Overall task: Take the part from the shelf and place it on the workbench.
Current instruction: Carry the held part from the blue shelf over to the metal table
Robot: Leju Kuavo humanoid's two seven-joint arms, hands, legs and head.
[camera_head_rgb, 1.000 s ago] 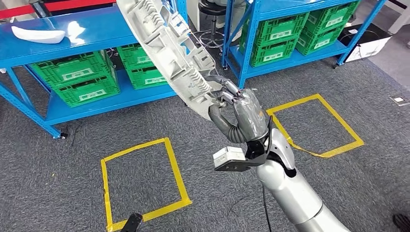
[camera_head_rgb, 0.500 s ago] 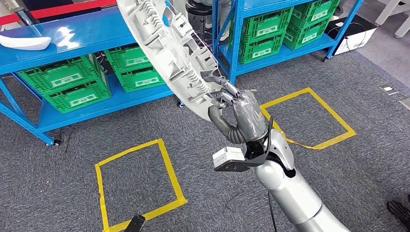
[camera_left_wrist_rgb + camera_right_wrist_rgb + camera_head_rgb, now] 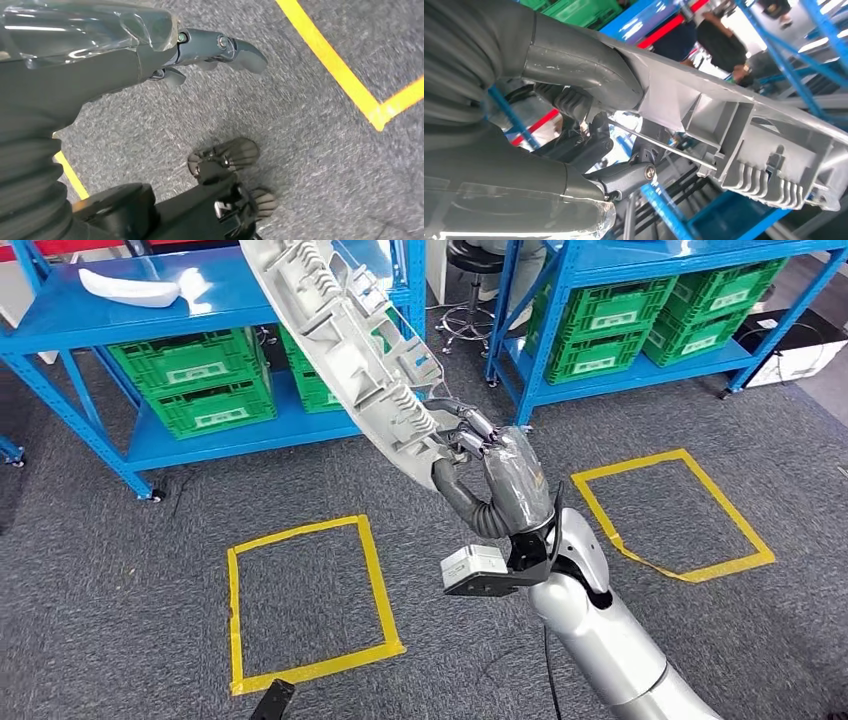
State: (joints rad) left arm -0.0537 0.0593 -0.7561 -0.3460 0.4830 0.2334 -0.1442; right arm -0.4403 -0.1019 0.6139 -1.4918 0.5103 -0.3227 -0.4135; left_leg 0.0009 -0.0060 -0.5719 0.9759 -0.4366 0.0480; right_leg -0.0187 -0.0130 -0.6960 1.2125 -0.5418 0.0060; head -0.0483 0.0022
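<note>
With our right hand (image 3: 492,462) clamped on the lower end of the long grey part (image 3: 345,335), held high above the carpet, and our left hand (image 3: 150,55) empty, we carry it steadily, watching the blue shelf (image 3: 150,300).

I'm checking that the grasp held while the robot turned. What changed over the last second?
The whole head view shifted, so the camera moved, not the things: the blue shelves and yellow tape squares slid sideways across the picture. The right hand keeps the same grip on the grey part, held up at the same tilt. Nothing was released.
</note>
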